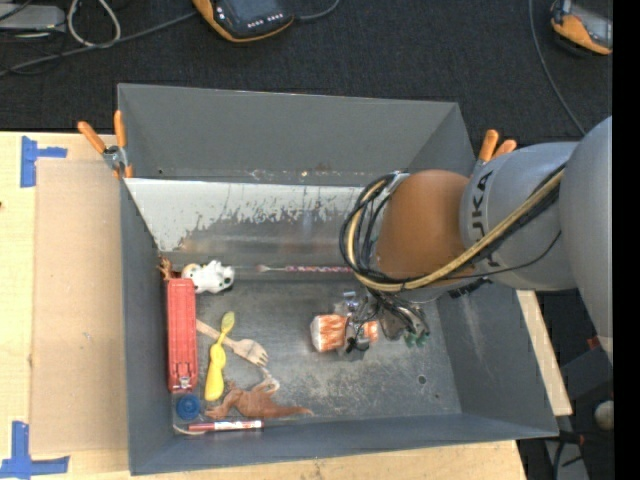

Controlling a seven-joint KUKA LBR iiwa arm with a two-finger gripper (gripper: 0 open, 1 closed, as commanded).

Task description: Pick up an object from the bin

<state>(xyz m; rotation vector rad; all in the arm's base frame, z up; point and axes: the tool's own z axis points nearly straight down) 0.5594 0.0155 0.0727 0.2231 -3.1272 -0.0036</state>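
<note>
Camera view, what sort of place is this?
Probably a robotics lab's bin-picking station: a grey metal bin of small loose things, a robot arm reaching in, and cables beyond it.

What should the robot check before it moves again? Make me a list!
1. The gripper is down beside the orange-and-white thing in the middle of the bin: ok.
2. That thing is really held: cannot tell.
3. Nothing crowds it, with bare bin floor around it: ok.
4. The red box and yellow spoon lie well apart from it, by the left wall: ok.
</note>
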